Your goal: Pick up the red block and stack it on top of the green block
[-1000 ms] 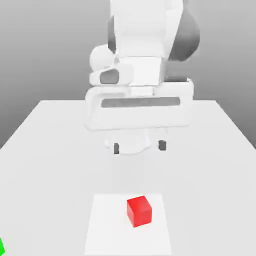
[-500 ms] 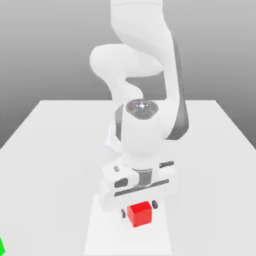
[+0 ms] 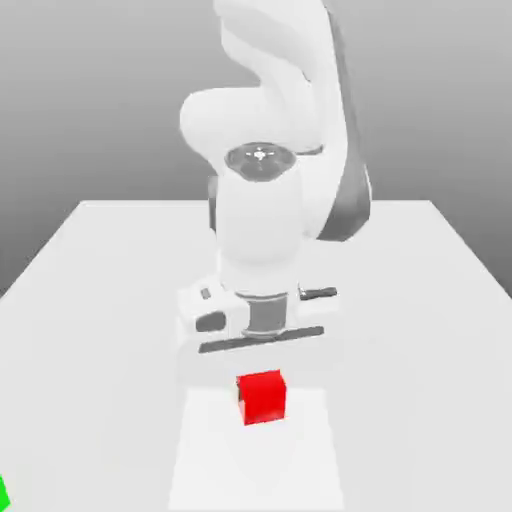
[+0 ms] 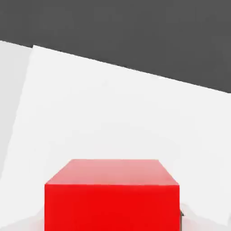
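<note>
Directly beneath the white arm's gripper (image 3: 262, 385), the small matte red cube (image 3: 262, 397) hangs lifted off the white table (image 3: 100, 300), apparently clamped; the bright green block (image 3: 3, 493) peeks in at 8 o'clock.

A white table (image 3: 90, 270) was seen spread beneath a plain grey backdrop (image 3: 90, 100). A brighter white square patch (image 3: 200, 470) was laid flat on the table near its front edge, well apart from the table's far edge.
</note>
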### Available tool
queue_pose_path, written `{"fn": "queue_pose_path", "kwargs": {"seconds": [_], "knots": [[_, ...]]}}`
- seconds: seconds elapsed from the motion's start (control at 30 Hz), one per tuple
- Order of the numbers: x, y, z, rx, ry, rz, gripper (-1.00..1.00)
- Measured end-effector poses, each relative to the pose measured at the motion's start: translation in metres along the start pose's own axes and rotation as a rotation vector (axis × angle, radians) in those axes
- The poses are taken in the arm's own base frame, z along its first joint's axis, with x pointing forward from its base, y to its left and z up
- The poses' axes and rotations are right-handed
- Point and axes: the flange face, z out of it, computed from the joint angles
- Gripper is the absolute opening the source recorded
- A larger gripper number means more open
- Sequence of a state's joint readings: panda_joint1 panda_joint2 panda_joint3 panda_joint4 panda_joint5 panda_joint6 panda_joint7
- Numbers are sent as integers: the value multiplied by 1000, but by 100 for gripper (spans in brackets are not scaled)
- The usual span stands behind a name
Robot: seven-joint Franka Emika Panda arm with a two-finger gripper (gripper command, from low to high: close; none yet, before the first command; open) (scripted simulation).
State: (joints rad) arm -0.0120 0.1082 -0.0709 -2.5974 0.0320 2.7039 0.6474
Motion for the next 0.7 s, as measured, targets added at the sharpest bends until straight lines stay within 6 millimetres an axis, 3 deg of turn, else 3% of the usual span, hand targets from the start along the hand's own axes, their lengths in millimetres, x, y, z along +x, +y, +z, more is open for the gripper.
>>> {"fn": "queue_pose_path", "kwargs": {"seconds": [0.2, 0.43, 0.5, 0.57, 0.6, 0.7], "knots": [[107, 47, -13, 4, -2, 458, -100], [217, 151, -29, 2, 3, 1001, -100], [229, 166, -11, 2, 5, 1066, -100], [232, 170, 20, 1, 6, 1082, -100], [232, 171, 30, 1, 6, 1085, 100], [232, 171, 30, 1, 6, 1085, 100]]}}
